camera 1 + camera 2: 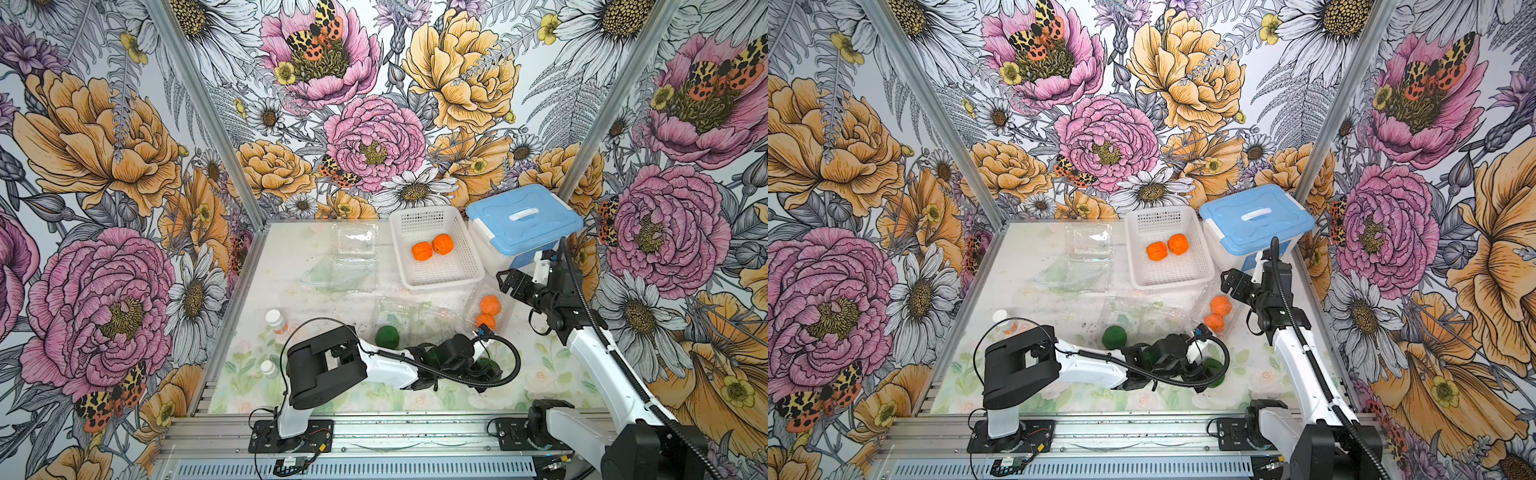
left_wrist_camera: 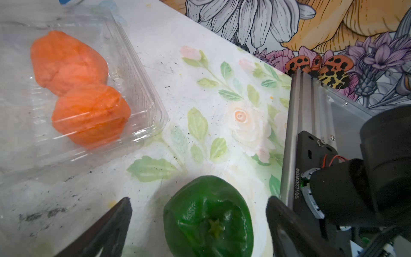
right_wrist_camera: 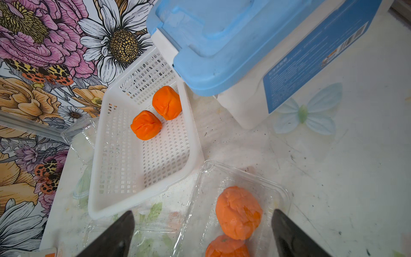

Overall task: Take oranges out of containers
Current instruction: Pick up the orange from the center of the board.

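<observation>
My left claw straddled a green orange, spread; my right claw hung spread by the clamshell.

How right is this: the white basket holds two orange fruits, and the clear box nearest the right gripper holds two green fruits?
Not quite: the colour is wrong. The clear box nearest the right gripper holds two orange fruits, not green ones, as the right wrist view shows. The white basket does hold two orange fruits.
</observation>
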Robot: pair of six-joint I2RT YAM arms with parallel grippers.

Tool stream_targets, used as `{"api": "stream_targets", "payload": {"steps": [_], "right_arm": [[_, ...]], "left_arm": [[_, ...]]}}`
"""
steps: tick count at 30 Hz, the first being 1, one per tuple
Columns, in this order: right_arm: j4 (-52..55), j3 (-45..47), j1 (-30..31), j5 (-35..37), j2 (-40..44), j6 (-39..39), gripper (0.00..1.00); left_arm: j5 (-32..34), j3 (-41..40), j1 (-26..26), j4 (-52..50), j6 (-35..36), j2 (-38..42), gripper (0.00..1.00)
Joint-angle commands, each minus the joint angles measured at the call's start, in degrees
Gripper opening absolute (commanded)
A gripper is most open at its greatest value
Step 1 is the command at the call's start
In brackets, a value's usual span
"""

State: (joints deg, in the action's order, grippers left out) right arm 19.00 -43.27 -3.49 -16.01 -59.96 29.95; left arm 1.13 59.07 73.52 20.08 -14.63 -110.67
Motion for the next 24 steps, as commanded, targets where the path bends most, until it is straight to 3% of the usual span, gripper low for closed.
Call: {"api": "stream_targets", "payload": {"steps": [1, 11, 19, 21, 24], "right_arm": [[-0.1, 0.6, -0.7, -0.9, 0.7, -0.1, 0.95], [-0.2, 0.7, -1.1, -1.5, -0.7, 0.0, 0.95], [-0.3, 0.4, -1.4, -2.1, -0.3, 0.1, 0.95], [-0.3, 0.5, -1.7, -2.6, -0.4, 0.2, 0.95], [-0.3, 0.6, -2.0, -3.2, -0.7, 0.2, 0.95]], "left_arm": [[1.2, 1.4, 0.8, -2.5, -0.3, -0.5, 0.94], [-1.7, 5.3, 1.4, -5.8, 0.1, -4.2, 0.83], [-0.7, 8.2, 1.5, -9.3, -0.6, -6.6, 0.87], [0.0, 8.6, 1.5, -10.2, -0.9, -6.8, 0.81], [1.3, 8.5, 1.4, -10.7, -1.2, -6.5, 0.6]]}}
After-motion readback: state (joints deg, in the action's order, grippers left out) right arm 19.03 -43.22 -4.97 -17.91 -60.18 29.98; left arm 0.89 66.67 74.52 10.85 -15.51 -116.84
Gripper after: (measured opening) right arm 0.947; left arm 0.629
